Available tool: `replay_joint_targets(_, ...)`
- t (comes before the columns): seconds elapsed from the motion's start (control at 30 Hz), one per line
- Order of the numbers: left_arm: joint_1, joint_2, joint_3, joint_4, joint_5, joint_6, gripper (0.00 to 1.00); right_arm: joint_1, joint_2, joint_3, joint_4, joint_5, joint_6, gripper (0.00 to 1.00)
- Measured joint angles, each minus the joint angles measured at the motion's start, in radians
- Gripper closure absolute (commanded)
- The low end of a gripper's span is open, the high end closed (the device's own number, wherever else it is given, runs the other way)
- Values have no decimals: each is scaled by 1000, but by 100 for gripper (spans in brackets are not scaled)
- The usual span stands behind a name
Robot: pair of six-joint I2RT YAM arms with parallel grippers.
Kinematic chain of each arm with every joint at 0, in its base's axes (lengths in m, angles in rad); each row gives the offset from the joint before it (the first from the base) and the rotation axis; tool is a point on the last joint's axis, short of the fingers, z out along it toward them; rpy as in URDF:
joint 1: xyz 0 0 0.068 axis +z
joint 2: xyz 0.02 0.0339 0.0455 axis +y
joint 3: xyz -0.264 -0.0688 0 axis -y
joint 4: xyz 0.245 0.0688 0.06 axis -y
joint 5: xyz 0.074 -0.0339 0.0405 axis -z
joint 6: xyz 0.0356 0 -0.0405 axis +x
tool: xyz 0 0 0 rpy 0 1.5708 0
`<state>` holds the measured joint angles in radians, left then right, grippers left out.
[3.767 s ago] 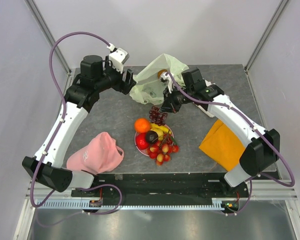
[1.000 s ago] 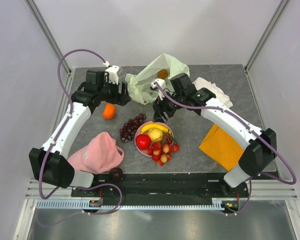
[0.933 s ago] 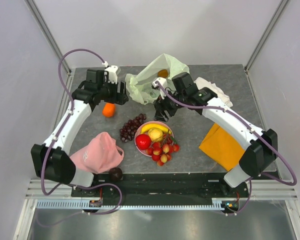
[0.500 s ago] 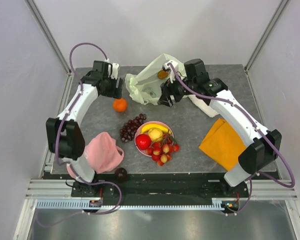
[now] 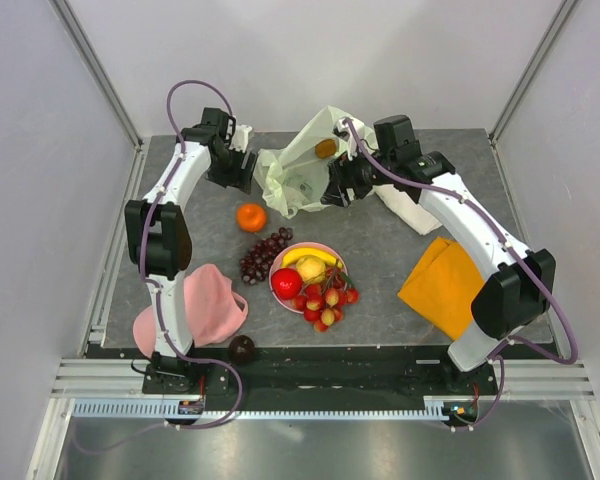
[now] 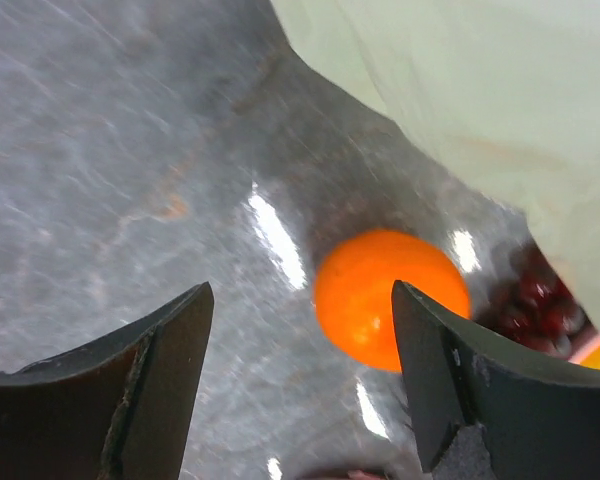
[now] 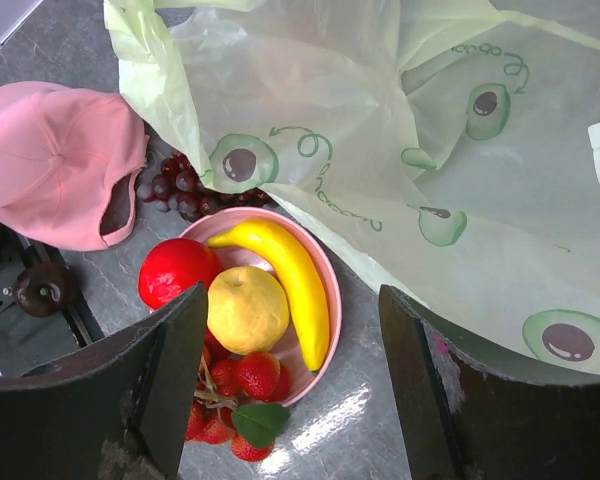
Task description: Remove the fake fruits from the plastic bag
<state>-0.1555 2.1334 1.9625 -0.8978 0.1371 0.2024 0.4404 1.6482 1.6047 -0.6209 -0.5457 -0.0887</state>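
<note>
Beyond pink plate, plastic bag is slumped on bench; apple, banana, berry cluster are held on plate (yellow pear-like fruit too). Orange, grape bunch are laid left of plate. Left pincer, right pincer are spread, nothing gripped.

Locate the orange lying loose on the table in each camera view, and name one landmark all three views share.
Top external: the orange lies left of centre, just above the grape bunch.
Left wrist: the orange sits low, right of centre.
Right wrist: not in it.
Shared landmark: the plastic bag, in all three.
</note>
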Motion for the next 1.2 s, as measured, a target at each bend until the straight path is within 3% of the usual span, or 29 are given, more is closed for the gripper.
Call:
replay_joint_targets(0.23,4,0,-6,-105,119,-43,22,-6,0,0,9,0,6,22)
replay_joint_targets(0.5,8,6,-53,-149,152,-99,32,-9,0,0,18,1,6,21)
replay_joint_targets(0.83,30,55,-69,-152,163,-117,59,-13,0,0,22,0,6,20)
replay_joint_targets(0.9,31,67,-71,-155,180,-119,72,-13,0,0,22,0,6,20)
replay_joint_targets(0.93,31,70,-71,-157,187,-122,86,-13,0,0,22,0,6,20)
replay_joint_targets(1.0,31,70,-71,-163,197,-126,98,-13,0,0,22,0,6,20)
replay_joint_targets(1.2,42,74,-71,-167,267,-127,98,-13,0,0,22,-8,-3,19)
